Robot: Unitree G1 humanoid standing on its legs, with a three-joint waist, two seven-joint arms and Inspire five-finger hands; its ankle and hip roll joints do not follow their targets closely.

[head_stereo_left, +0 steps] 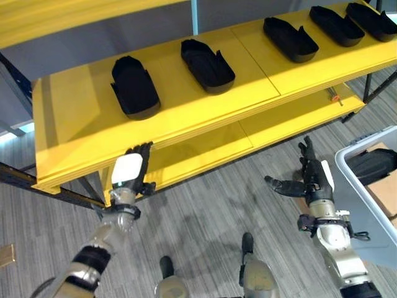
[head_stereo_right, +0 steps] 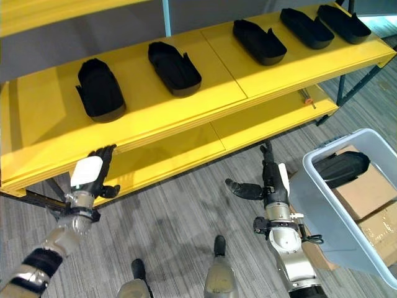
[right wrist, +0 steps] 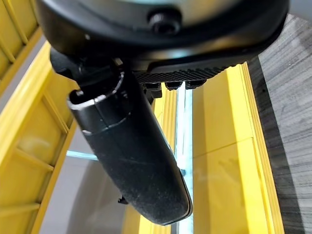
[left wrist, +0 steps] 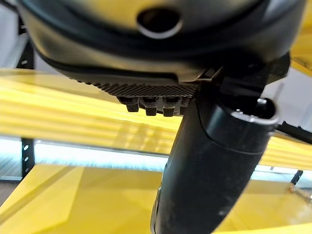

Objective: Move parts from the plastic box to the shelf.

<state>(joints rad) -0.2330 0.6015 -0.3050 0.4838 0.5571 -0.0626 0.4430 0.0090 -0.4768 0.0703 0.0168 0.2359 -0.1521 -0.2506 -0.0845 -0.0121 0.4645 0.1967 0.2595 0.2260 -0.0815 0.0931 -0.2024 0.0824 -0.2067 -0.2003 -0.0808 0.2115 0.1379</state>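
- Five black parts [head_stereo_left: 134,87] lay in a row on the yellow shelf [head_stereo_left: 74,124]; one more [head_stereo_right: 338,167] sat in the box [head_stereo_right: 322,230].
- Left robot hand [head_stereo_left: 133,171] and right robot hand [head_stereo_left: 307,177] hung relaxed, empty.
- Looked stiff, light, hollow; best pinched at the rim.

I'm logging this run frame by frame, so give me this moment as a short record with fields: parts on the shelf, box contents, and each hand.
shelf: yellow shelf, middle board carrying parts
parts on shelf: five black parts in a row along the middle board
plastic box: grey plastic box on the floor at the robot's right
box contents: one black part inside, next to cardboard boxes
left hand: left hand open, empty, by the shelf's front edge
right hand: right hand open, empty, above the floor beside the box
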